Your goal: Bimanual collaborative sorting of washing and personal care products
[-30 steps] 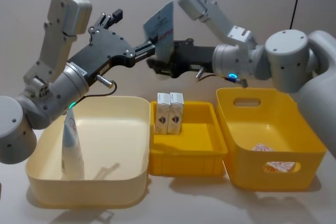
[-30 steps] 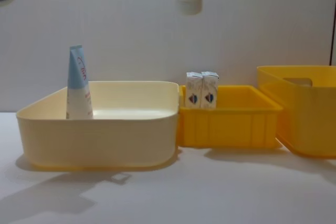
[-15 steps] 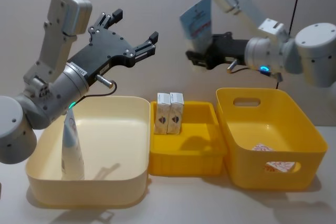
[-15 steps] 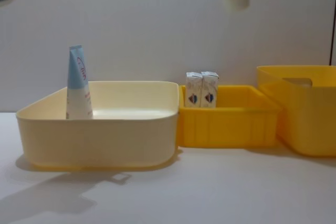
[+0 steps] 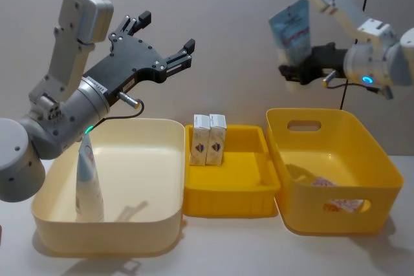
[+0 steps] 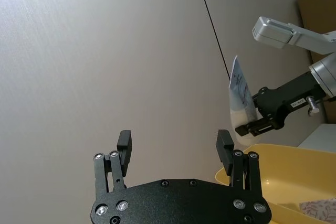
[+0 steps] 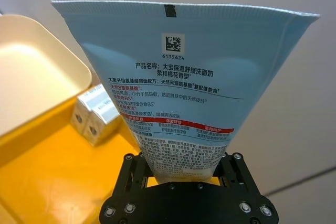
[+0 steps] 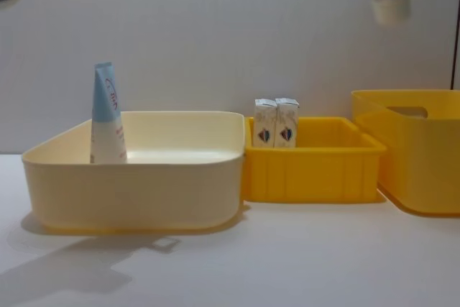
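Head view, nearest me: the cream bin [image 5: 155, 237] sits on the left with one squeeze tube [image 5: 88, 182] standing upright in its left part, crimped end up. Next right is the low yellow tray [image 5: 229, 201], with two white cartons [image 5: 209, 139] upright side by side at its back left corner. Right again is the deep yellow bin [image 5: 381, 179]; pale printed items lie on its floor, but I cannot make out what they are.

Above and behind the bins, the left gripper [image 5: 165, 40] hangs over the cream bin's back edge, fingers spread wide, holding nothing; unchanged from a second ago.

The right gripper [image 5: 294, 72] is clamped on the cap end of a second tube [image 5: 292, 27], which it carries crimped end up. A second ago it met the left gripper over the tray; since then it has swung right and now sits above the deep bin's back left corner.

In the chest view the carried tube's lower end shows blurred at the top edge, the rest cut off.
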Robot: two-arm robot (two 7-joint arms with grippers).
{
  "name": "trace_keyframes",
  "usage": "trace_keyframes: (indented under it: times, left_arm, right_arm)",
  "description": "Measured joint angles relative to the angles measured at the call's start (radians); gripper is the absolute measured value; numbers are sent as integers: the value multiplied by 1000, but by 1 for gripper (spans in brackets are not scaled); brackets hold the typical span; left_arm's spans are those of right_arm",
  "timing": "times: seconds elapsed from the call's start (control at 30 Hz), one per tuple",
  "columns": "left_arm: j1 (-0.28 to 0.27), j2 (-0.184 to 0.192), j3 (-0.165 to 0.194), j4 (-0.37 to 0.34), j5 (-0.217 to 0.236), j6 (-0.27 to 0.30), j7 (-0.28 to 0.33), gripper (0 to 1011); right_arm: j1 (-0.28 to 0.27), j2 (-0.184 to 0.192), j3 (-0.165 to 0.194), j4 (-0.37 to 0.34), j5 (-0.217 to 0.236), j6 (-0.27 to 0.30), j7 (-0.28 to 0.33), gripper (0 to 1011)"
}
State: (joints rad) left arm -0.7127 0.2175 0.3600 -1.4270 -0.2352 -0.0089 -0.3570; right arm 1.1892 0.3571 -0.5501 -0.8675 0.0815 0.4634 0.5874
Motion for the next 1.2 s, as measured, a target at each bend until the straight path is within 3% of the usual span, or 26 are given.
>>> trace_keyframes:
  times: [0.5, 0.83, 0.97, 1.2]
  left_arm:
    - [0, 0, 0, 0, 0, 0, 0, 1004]
    - [0, 0, 0, 0, 0, 0, 0, 1003]
    - [0, 0, 0, 0, 0, 0, 0, 1003]
    - [0, 0, 0, 0, 0, 0, 0, 1003]
  right_arm:
    - [63, 14, 7, 137, -7, 144, 64, 543]
    - [128, -10, 5, 303, -2, 220, 148, 543]
    - [180, -38, -6, 434, -1, 224, 190, 640]
    - [236, -69, -21, 569, 1, 214, 232, 851]
